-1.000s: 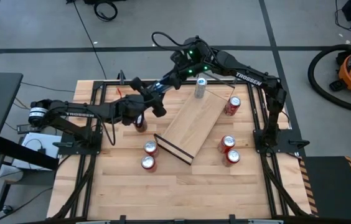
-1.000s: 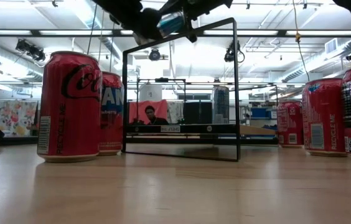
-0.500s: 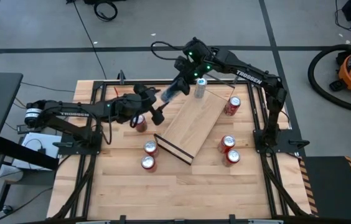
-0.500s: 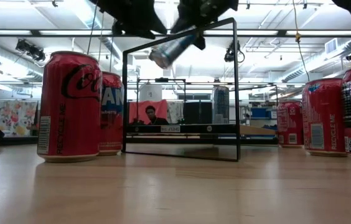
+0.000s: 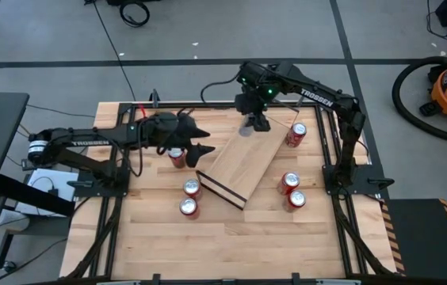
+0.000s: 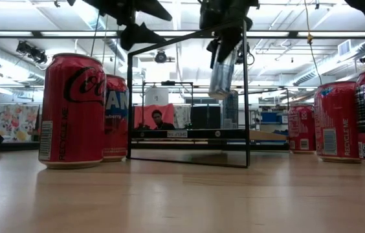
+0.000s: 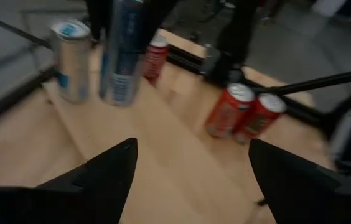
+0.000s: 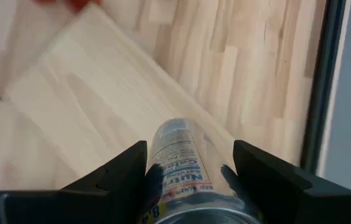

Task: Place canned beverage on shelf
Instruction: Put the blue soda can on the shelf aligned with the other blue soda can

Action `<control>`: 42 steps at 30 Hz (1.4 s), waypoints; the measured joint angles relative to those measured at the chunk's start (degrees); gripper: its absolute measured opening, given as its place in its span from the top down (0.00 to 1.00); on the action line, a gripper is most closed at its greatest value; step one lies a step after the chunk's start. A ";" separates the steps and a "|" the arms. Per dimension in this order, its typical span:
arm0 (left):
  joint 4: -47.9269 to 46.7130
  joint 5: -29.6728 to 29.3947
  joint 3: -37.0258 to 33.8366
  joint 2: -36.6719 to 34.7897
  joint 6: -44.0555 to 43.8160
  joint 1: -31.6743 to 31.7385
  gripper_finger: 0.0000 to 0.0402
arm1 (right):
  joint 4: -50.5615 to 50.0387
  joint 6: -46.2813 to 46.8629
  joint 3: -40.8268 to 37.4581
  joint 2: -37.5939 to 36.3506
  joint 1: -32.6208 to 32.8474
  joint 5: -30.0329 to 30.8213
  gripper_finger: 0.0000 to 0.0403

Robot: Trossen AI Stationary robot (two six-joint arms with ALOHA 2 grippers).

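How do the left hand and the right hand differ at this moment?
The left hand is open and empty; the right hand is shut on a slim silver-and-blue can. The left hand reaches level beside the long edge of the light-wood shelf board; the right hand points down over its far end, with the can hanging nearly upright. Both are dark two-finger hands raised off the table.

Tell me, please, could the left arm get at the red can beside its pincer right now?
Probably yes: the left pincer is open and empty, the red can stands just beside it, and nothing lies between.
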 joint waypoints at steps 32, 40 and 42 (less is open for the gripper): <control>-1.00 3.88 -0.04 -0.39 -2.91 4.55 0.21 | 2.82 -19.74 -15.69 1.87 7.34 10.75 0.40; -2.56 4.17 -0.04 -0.39 -2.06 4.55 0.21 | 3.90 -12.79 -15.69 1.87 7.26 13.94 0.37; -2.55 4.23 -0.04 -0.39 -1.31 4.55 0.21 | 3.90 -12.35 -15.69 1.87 7.30 13.53 0.34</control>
